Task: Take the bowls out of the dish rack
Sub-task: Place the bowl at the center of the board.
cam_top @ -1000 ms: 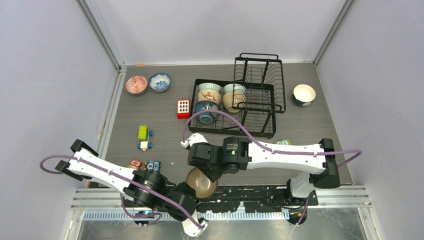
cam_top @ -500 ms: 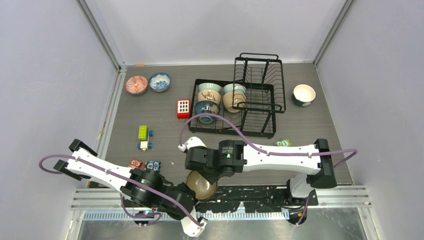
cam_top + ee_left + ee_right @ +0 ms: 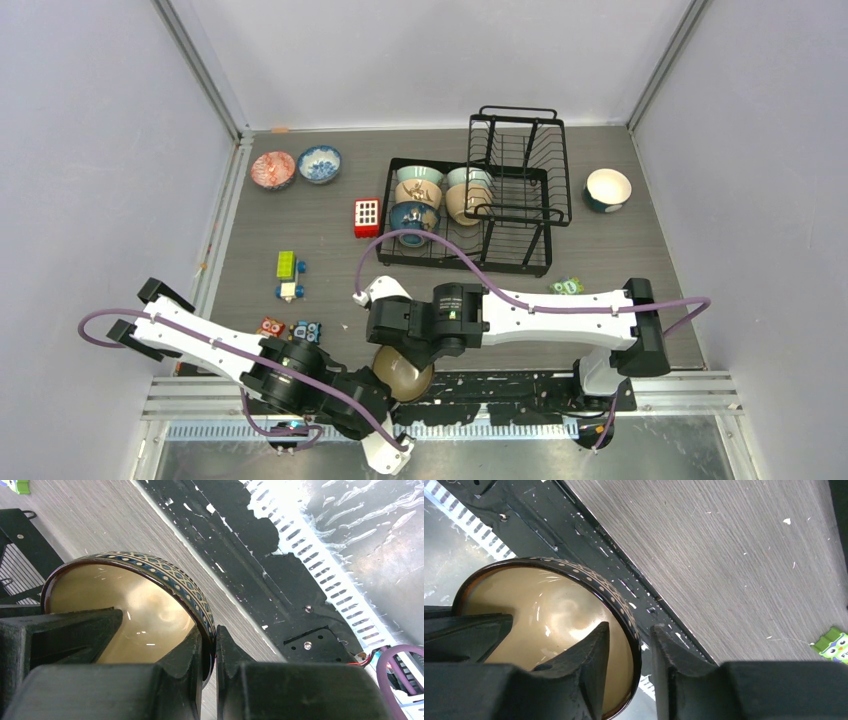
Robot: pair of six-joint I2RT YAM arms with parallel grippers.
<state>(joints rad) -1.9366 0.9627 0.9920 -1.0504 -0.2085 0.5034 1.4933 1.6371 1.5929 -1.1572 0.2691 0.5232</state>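
A brown bowl (image 3: pixel 402 370) with a patterned rim and glossy tan inside (image 3: pixel 125 600) (image 3: pixel 549 605) hangs over the table's near edge. My left gripper (image 3: pixel 380 386) (image 3: pixel 214 635) is shut on its rim, one finger inside and one outside. My right gripper (image 3: pixel 405 347) (image 3: pixel 630 627) straddles the same rim, open, with a gap showing at the outer finger. The black wire dish rack (image 3: pixel 470 262) at the back holds several bowls: pale green (image 3: pixel 418 174), tan (image 3: pixel 418 192), dark blue (image 3: pixel 411 217), and a second tan one (image 3: pixel 462 203).
A red patterned bowl (image 3: pixel 272 169) and a blue-and-white bowl (image 3: pixel 319 163) sit back left, a cream bowl (image 3: pixel 607 188) back right. A red block (image 3: pixel 366 216), small toy blocks (image 3: pixel 288 265) and a green toy (image 3: pixel 566 286) (image 3: pixel 836 647) lie about. A black metal strip (image 3: pixel 280 580) borders the near edge.
My right arm has slid a little to the left over the bowl, and its jaws have narrowed slightly around the rim. The left gripper and the bowl have barely moved.
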